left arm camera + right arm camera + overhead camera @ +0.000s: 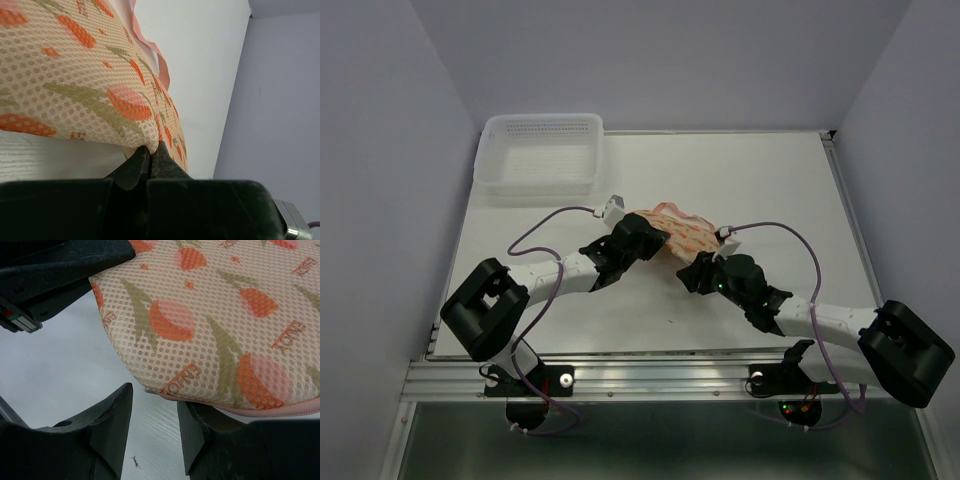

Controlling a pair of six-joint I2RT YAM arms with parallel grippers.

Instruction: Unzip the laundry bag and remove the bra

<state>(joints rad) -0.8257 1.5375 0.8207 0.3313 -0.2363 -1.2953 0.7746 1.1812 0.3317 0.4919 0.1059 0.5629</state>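
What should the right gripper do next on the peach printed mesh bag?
Probably ease the open right gripper forward and close on the near edge of the peach-pink printed mesh laundry bag: that edge lies just beyond it, and the left gripper is shut on another edge.

A white table [770,190] was enclosed on three sides by plain, pale lavender-grey walls: a back wall [660,60], a left wall [380,150] and a right wall [910,150]. The tabletop was bordered along its right side by a thin metal strip [848,215], and a small black fitting [832,133] was set at the far right corner. A ribbed metal rail [650,375] was fixed along the near edge, and a dark greenish panel [650,445] was seen below it. The scene was lit evenly and softly, with only faint shadows cast on the table. In the right wrist view a fine lined grain and a small dark mark [135,460] were shown on the tabletop.
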